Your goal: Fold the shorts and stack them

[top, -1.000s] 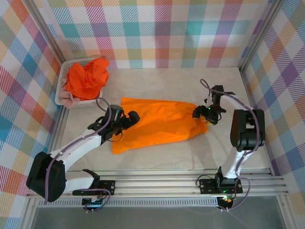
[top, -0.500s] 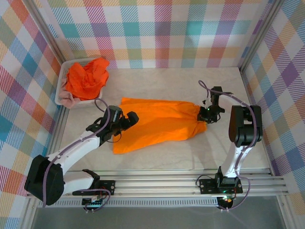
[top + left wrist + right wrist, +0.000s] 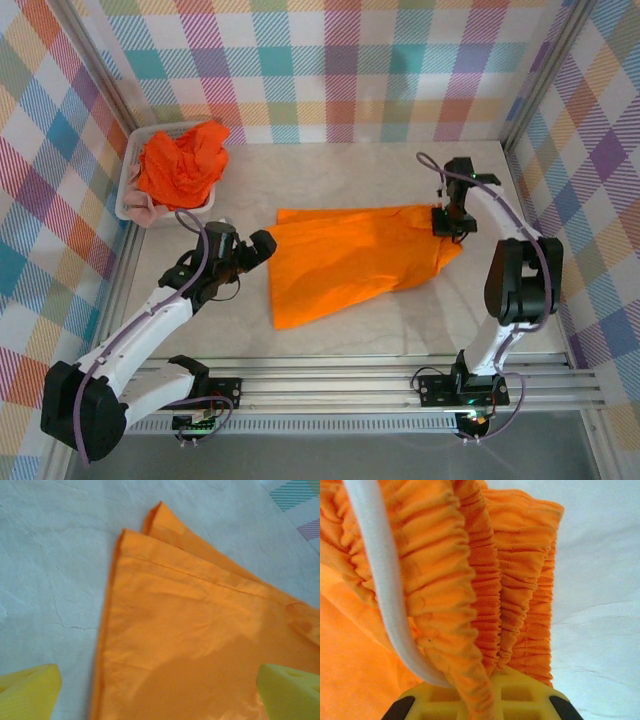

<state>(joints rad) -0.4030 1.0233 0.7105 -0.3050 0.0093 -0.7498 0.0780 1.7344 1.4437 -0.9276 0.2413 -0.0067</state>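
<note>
One pair of bright orange shorts lies spread across the middle of the table. My right gripper is shut on its gathered waistband at the cloth's right end; the bunched elastic and a white drawstring rise from between the yellow fingers. My left gripper is open just above the shorts' left hem. In the left wrist view its yellow fingertips straddle the hem corner, holding nothing. More orange shorts fill the basket, and a pink pair peeks out at its front.
The white mesh basket stands at the back left against the checked wall. Checked walls close in the table at the back, left and right. Bare table shows in front of the spread shorts and behind them.
My right gripper has shut on the waistband and drawn the shorts right and toward the back. The left arm has pulled back leftward, so its open gripper now sits at the hem.
</note>
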